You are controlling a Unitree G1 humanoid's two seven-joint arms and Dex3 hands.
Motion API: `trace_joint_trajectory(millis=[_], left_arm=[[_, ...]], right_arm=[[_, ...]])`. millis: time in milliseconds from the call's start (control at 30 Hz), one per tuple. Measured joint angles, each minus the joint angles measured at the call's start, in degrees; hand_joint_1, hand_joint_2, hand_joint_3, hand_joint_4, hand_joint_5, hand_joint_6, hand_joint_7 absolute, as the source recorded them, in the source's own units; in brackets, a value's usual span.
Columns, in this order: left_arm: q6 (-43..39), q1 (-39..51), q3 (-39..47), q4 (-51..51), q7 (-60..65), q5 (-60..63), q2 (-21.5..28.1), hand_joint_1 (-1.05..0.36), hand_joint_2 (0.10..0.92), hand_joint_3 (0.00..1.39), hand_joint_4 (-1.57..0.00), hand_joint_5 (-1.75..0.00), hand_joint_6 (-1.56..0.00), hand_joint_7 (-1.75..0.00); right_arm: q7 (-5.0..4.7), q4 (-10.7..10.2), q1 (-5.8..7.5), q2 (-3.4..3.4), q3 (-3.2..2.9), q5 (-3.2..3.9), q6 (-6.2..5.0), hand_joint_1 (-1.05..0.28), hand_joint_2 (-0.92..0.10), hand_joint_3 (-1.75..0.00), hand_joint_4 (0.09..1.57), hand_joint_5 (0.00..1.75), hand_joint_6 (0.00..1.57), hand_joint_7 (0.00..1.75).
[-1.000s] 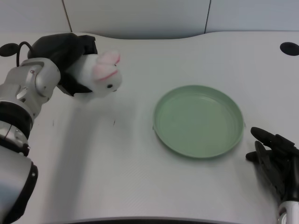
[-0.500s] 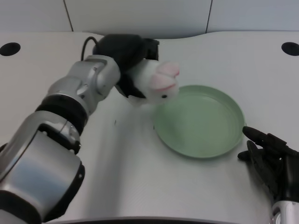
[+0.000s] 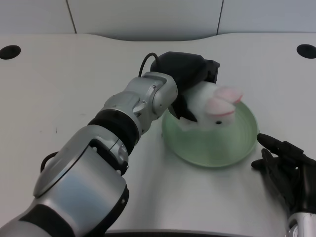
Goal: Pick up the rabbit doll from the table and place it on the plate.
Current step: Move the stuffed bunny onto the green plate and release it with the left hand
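Observation:
My left hand [image 3: 190, 76] grips the white rabbit doll [image 3: 212, 107], whose pink ears point to the right. The doll hangs over the middle of the green plate [image 3: 237, 143]; whether it touches the plate I cannot tell. The silver left forearm [image 3: 140, 101] reaches across the table from the lower left and leaves the plate's left rim in view.
My right hand [image 3: 286, 170] rests on the white table [image 3: 74, 74] at the lower right, just beyond the plate's rim. Two dark round holes sit in the table's far corners, one at the left [image 3: 10, 51] and one at the right [image 3: 306, 50].
My left hand has carried the rabbit doll rightward from the far left of the table, past the plate's left rim, to a spot over the plate's middle.

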Motion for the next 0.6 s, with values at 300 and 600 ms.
trace_joint_trajectory(millis=[300,600], left_arm=[[-1.08,0.01,-1.05,0.48,0.03,1.28,-0.2,-0.48,0.778,0.1,-0.67,-1.66,-0.58,-1.3],[-1.06,0.01,-2.99,1.06,-2.23,3.34,0.71,-0.82,0.855,0.0,-0.24,-0.41,-0.42,-0.01]], right_arm=[[0.37,-0.05,0.0,0.04,0.12,-0.07,0.06,-0.35,-0.92,-0.28,0.74,1.08,0.99,0.02],[0.16,-0.15,0.01,0.16,0.15,-0.07,-0.12,-0.34,-0.92,-0.29,0.75,1.1,1.0,0.03]])
